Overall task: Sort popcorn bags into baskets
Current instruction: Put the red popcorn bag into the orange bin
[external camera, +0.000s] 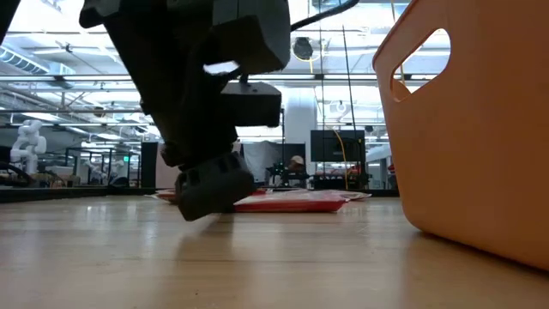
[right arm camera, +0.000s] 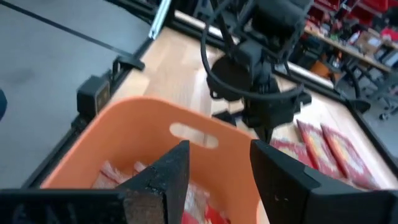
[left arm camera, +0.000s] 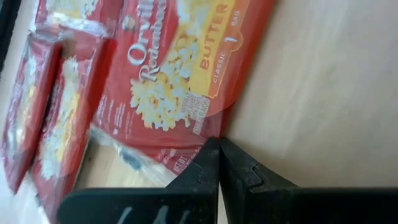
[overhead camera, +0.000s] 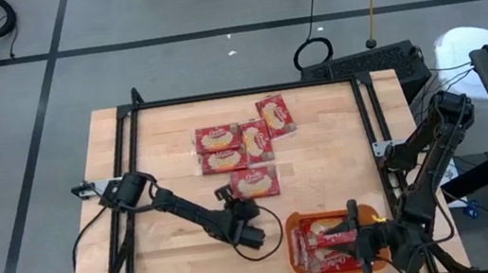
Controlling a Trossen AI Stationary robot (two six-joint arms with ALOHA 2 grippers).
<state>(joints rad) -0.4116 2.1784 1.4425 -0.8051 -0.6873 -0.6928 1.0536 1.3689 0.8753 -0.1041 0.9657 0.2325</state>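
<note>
The left gripper [left arm camera: 217, 163] is closed at the edge of the nearest popcorn bag [overhead camera: 254, 183], which lies flat at about 12 o'clock from it; whether the wrapper is caught I cannot tell. The right gripper [right arm camera: 217, 168] hangs open over the orange basket [overhead camera: 296, 252], where some bags already lie. The other bags [overhead camera: 238, 145] stay near the table centre. The risk: the thin wrapper may slip from the fingertips when lifted, because the pinch looks very shallow
</note>
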